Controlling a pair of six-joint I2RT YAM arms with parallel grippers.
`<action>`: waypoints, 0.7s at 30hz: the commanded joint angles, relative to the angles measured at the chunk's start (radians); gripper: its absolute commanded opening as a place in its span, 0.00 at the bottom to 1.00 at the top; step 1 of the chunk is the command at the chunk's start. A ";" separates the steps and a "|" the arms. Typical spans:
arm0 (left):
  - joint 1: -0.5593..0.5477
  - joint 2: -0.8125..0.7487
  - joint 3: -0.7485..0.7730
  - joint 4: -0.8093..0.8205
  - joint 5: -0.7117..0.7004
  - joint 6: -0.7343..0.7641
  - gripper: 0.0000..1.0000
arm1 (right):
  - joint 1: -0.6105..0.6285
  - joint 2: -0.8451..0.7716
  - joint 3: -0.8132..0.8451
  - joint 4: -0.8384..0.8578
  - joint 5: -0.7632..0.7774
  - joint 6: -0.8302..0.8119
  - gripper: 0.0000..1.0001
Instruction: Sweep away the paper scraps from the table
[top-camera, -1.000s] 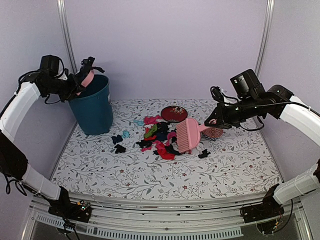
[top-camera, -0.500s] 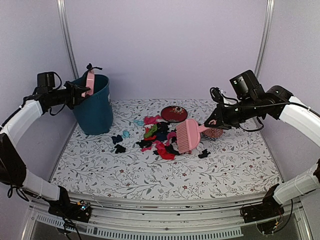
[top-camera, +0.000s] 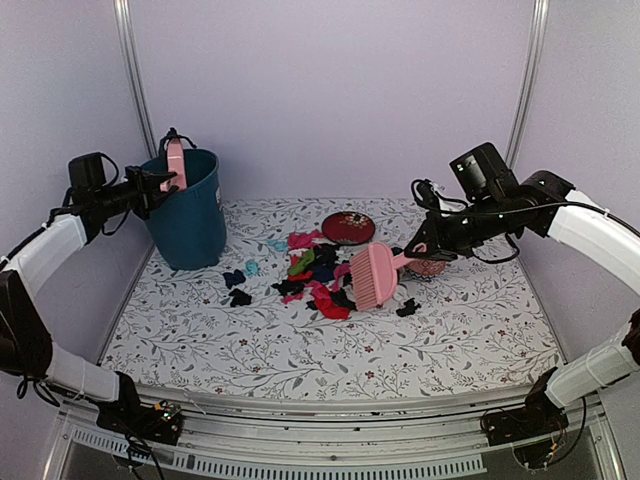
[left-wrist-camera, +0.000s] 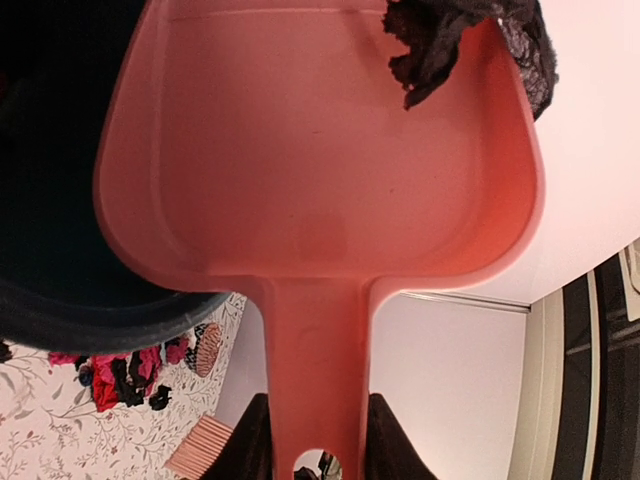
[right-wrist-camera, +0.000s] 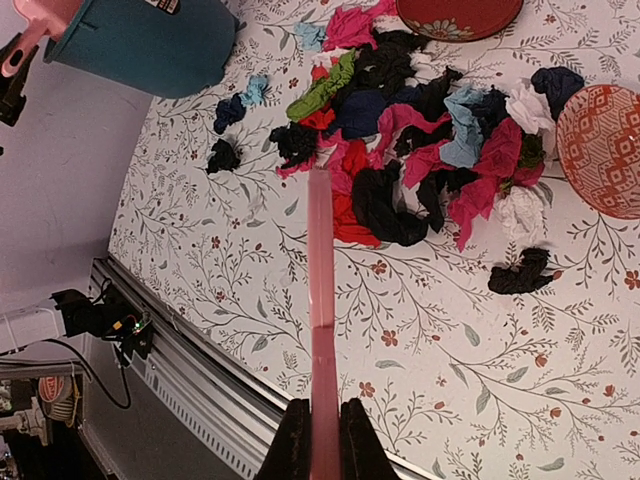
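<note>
Table (top-camera: 300, 350) with bin (top-camera: 190, 220) just beneath the left claw (left-wrist-camera: 318, 440), which is closed on a dustpan (left-wrist-camera: 320, 150) handle, tipping it over the bin, apparently to empty it; one black scrap (left-wrist-camera: 440, 40) clings to its lip. Right claw (right-wrist-camera: 322, 430), clamped on a brush (top-camera: 375, 272), holds the bristles by the paper scraps (top-camera: 320, 275) just ahead. Plate (top-camera: 348, 227) and dish (top-camera: 428, 265) hem that heap.

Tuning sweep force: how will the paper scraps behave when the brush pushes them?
Probably very light and floppy: the paper scraps are thin crumpled strips in a loose heap. Likely to scatter rather than slide as one; strays lie apart on the table. May snag: one black bit hangs on the dustpan rim.
</note>
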 joint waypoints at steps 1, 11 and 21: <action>0.013 -0.035 -0.054 0.102 0.029 -0.083 0.14 | -0.003 0.009 0.039 0.024 -0.013 -0.011 0.02; 0.021 -0.026 -0.033 0.187 0.041 -0.184 0.14 | -0.002 0.000 0.027 0.025 -0.015 -0.005 0.02; 0.017 -0.050 -0.074 0.418 0.003 -0.460 0.13 | -0.003 -0.018 0.008 0.019 -0.011 0.004 0.02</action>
